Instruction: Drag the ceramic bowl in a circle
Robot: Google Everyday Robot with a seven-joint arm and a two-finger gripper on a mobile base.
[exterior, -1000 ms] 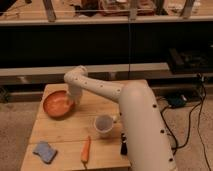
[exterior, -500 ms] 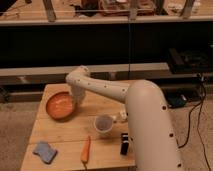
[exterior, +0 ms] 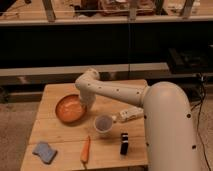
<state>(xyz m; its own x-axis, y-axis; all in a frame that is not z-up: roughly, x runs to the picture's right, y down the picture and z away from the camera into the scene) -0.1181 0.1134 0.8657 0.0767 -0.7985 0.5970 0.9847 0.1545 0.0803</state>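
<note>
The ceramic bowl (exterior: 69,109), wide, shallow and orange-terracotta, sits on the left middle of the wooden table (exterior: 55,131). My white arm reaches in from the right, bends above the bowl and drops to its right rim. My gripper (exterior: 87,103) is at that right rim, mostly hidden behind the wrist, and whether it touches the bowl does not show. A small pale cup (exterior: 103,123) stands just right of and in front of the bowl.
An orange carrot (exterior: 85,149) lies near the front edge and a blue sponge (exterior: 45,151) lies at the front left. A black object (exterior: 124,143) stands at the front right, and a white object (exterior: 131,114) lies behind it. A dark shelf runs behind the table.
The bowl has slid to the right and a little toward the front edge, closer to the cup. The arm's bend and gripper have moved right with it.
</note>
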